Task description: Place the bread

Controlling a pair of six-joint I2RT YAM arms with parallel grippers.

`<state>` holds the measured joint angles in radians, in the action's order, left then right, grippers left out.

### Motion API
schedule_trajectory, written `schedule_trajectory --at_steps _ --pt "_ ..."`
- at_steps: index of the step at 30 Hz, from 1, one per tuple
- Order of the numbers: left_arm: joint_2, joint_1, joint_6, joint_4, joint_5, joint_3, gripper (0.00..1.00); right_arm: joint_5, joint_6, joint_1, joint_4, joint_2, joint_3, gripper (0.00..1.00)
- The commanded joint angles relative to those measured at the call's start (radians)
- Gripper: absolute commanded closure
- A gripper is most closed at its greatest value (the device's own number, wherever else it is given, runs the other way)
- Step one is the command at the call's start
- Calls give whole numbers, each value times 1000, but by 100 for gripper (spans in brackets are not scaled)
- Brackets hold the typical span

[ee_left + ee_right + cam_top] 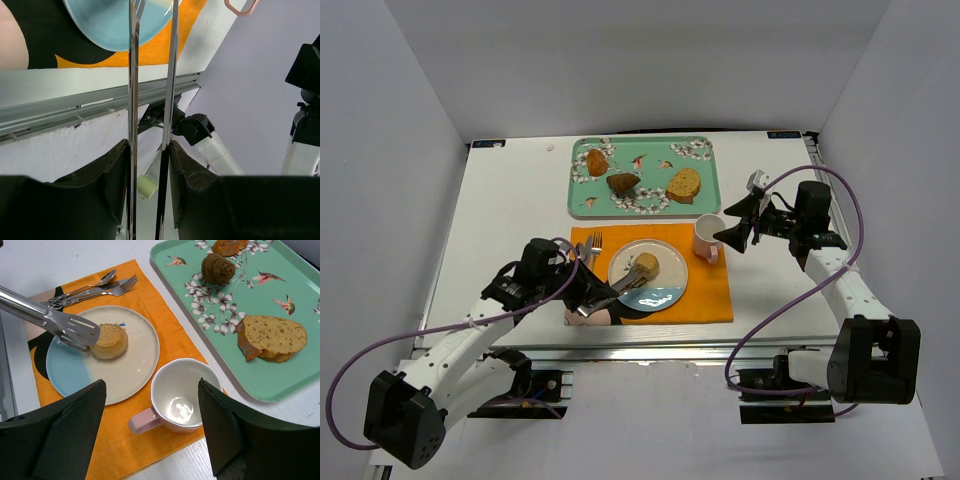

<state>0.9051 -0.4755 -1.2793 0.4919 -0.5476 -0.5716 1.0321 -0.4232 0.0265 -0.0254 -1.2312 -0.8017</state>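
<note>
The bread, a small round golden-tan bun (646,265), rests on the round plate (665,288) on the orange placemat. It also shows in the right wrist view (110,340). My left gripper (584,287) is shut on metal tongs (620,282), with both tong arms between its fingers (148,150). The tong tips (80,332) lie against the bun's left side, over the plate (135,367). My right gripper (735,232) is open and empty. It hovers above the pink mug (185,395).
The pink mug (708,237) stands right of the plate. A teal tray (715,185) behind holds a dark wedge (623,183), a tan slice (684,184) and another piece (597,161). A fork and spoon (592,243) lie on the placemat (710,295).
</note>
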Motion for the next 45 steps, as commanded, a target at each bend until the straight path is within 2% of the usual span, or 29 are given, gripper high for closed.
schedule_trajectory --at_steps 1,20,26,33,34,37,38,40,41,42,44,45 --pt "-34 -5 -3 5 -17 -24 55 28 -3 -5 -19 6 -14 22" --pt "-69 -5 -15 10 -17 -34 49 31 -6 -4 -21 12 -8 22" --pt "-100 -3 -11 69 -9 -51 49 33 -6 -4 -21 15 -5 22" --pt "-140 -3 27 212 -8 -100 53 39 -6 -4 -27 15 -2 22" --pt "-143 -3 32 226 -3 -118 55 40 -5 -4 -30 13 -2 22" --pt "-150 -3 44 254 35 -151 71 43 -3 -4 -31 18 -2 22" --pt "-147 -3 61 254 73 -181 79 43 -3 -4 -31 19 -2 22" --pt "-134 -2 113 267 144 -232 85 45 -3 -4 -31 19 -2 22" --pt "-121 -3 148 284 194 -308 88 46 -5 -4 -28 19 -4 22" --pt "-85 -3 232 319 300 -348 95 46 -8 -5 -25 19 -4 22" --pt "-37 -3 351 403 444 -486 100 49 -12 -4 -21 16 -10 22" --pt "6 -3 474 421 607 -522 100 51 -15 -4 -18 18 -13 22"
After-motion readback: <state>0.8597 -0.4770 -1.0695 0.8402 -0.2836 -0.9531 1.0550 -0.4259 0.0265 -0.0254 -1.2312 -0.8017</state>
